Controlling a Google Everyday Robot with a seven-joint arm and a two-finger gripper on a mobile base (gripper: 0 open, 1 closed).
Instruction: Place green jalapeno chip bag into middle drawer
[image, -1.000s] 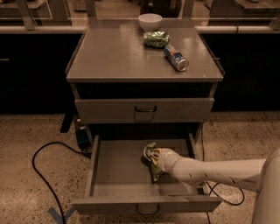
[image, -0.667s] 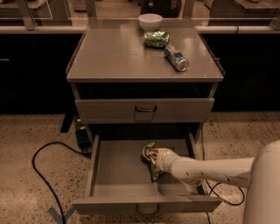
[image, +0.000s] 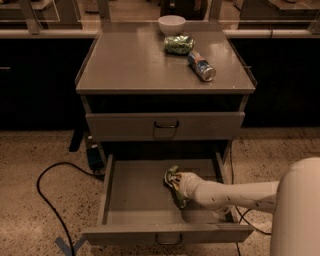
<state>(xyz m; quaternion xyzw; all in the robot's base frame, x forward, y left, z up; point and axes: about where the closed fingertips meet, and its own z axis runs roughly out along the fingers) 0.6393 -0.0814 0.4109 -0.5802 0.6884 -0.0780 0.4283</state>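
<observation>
The green jalapeno chip bag (image: 171, 175), light green and crumpled, is inside the open middle drawer (image: 135, 192), right of its centre. My gripper (image: 179, 186) reaches into the tray from the right and is opening at the bag's middle. The bag's ends stick out above and below the gripper. The bag is low in the tray; I cannot tell whether it touches the floor of the tray. My white arm (image: 235, 196) crosses the drawer's right side.
The drawer above (image: 165, 125) is shut. On the cabinet top stand a white bowl (image: 171, 23), a dark green shiny packet (image: 178, 44) and a lying soda can (image: 201, 66). A black cable (image: 47, 190) loops on the floor at the left.
The gripper and bag have stayed almost in the same spot in the drawer. The white arm body at the right edge has come further into view.
</observation>
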